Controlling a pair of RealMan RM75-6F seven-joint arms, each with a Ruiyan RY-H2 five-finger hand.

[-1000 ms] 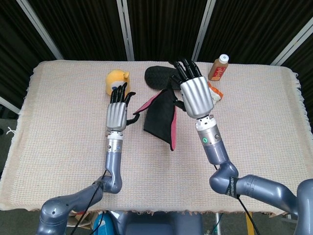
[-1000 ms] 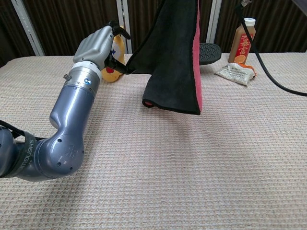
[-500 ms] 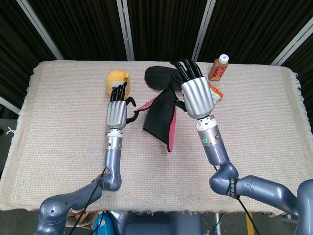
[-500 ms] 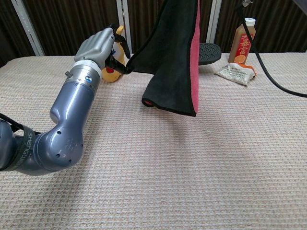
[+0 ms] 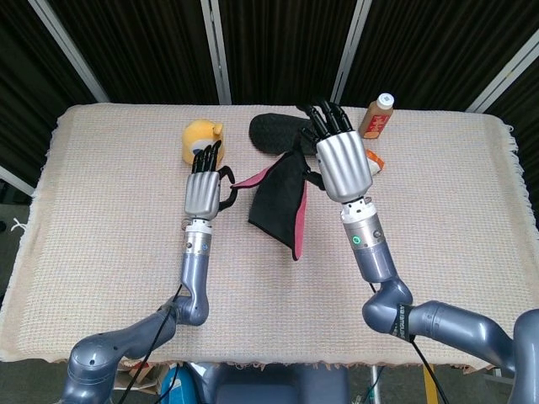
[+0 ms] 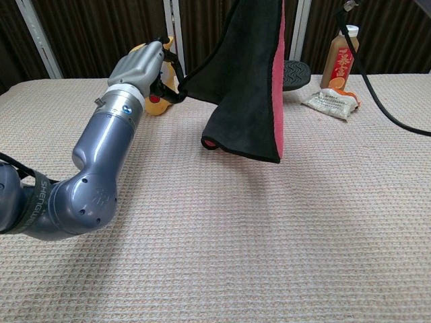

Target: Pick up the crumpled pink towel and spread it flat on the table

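The towel (image 5: 280, 202) (image 6: 246, 87) is black on one face and pink on the other, and it hangs in the air above the table's middle. My right hand (image 5: 338, 160) holds its upper edge from above; that hand is out of frame in the chest view. My left hand (image 5: 203, 187) (image 6: 145, 67) pinches the towel's left corner, so the cloth stretches between both hands. Its lower end dangles just above the woven tablecloth (image 6: 283, 229).
A yellow toy (image 5: 203, 137) (image 6: 156, 101) sits behind my left hand. A black slipper (image 5: 274, 131) (image 6: 296, 73), a brown bottle (image 5: 377, 116) (image 6: 341, 57) and a white snack packet (image 5: 373, 160) (image 6: 331, 102) lie at the back right.
Both hands have barely moved with the towel, whose hanging end is at about the same height as before.
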